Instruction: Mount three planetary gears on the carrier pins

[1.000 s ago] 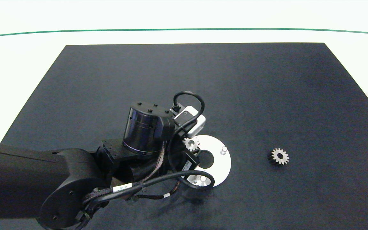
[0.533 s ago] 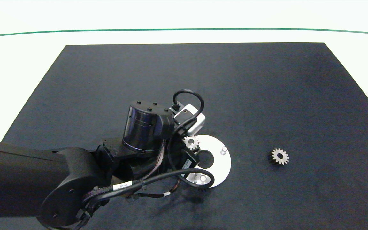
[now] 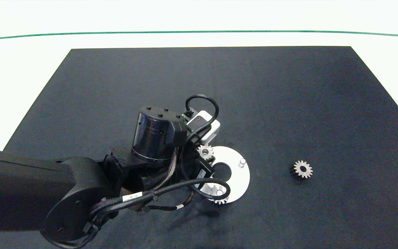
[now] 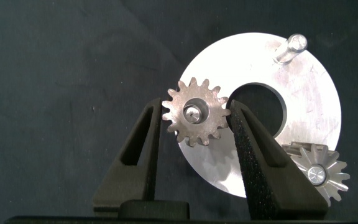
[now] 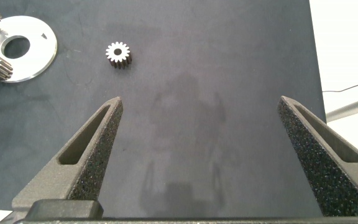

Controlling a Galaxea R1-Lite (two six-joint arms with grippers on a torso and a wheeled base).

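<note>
A black mat [image 3: 150, 86] covers a white table [image 3: 19, 69]; a green line [image 3: 199, 32] crosses it.

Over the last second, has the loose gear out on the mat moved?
No. The loose gear keeps the same spot on the mat, equally far from the white disc.

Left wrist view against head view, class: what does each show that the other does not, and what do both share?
Only the left wrist view shows the left gripper closed on a gear above its pin. Only the head view shows the loose gear lying on the black mat. Both show the white disc and its bare pin.
</note>
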